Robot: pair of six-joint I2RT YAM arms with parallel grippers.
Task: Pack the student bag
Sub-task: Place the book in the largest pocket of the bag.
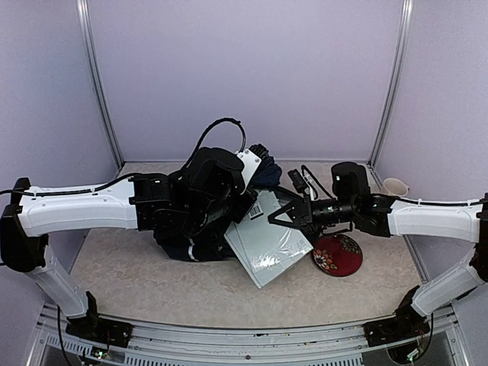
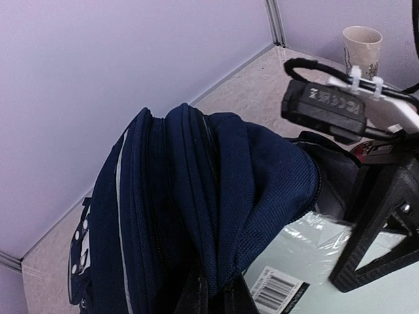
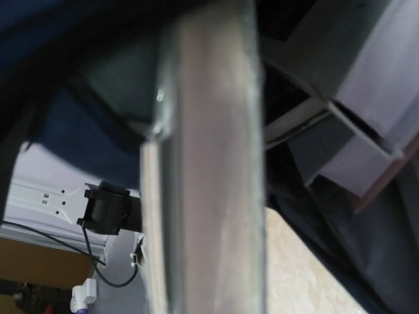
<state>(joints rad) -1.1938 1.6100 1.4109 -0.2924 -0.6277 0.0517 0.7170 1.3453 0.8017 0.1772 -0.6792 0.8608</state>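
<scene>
Speckled beige worktop (image 1: 137, 278) carries the student bag (image 2: 216, 183) at mid-frame of the overhead view, beneath the left arm. We judge the left jaws clenched on its rim fabric to lift the mouth, while the right jaws grip the plastic-wrapped booklet (image 1: 271, 244), angled toward that opening.

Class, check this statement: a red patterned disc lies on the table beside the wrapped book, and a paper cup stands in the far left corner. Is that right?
Not quite. The paper cup stands in the far right corner, not the left, as the top external view shows. The rest holds: the red patterned disc lies on the table beside the wrapped book.
</scene>
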